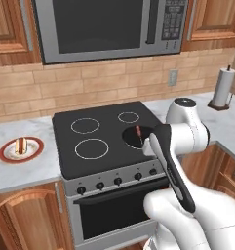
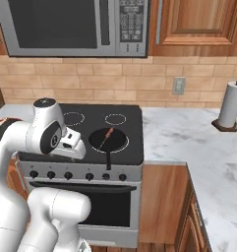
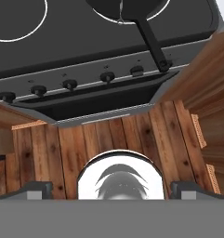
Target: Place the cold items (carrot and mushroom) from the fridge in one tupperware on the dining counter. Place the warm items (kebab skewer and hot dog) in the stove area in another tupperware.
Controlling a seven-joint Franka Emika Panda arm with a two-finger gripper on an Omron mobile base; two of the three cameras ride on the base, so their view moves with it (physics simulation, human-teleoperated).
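Gripper (image 3: 111,189): jaws spread wide, holding nothing; just the two dark finger tips (image 3: 36,189) rise at the lower edge of the hand view, well apart. In both base views the hand sits at cooktop height in front of the stove (image 1: 104,146), showing plainly in the right one.

Hand view looks down the stove front: knob row (image 3: 69,84), oven door, wood floor below. Frying pan (image 3: 127,9) cut off at the top edge; only its rim and long black handle (image 3: 150,42) show, with the skewer's metal end.

Right base view: pan (image 2: 108,140) on the front right burner, kebab skewer (image 2: 107,137) lying inside, thin and reddish, chunks too small to count. Left base view: skewer (image 1: 138,132) partly hidden behind the arm.

Left base view: red-rimmed plate (image 1: 21,149) on the counter left of the stove, hot dog (image 1: 21,145) on it. In the right base view only part of the plate shows, at the left edge.

Farther back: paper towel roll (image 2: 232,106), wall outlet (image 2: 178,85), microwave (image 1: 109,27) cut off at the top.
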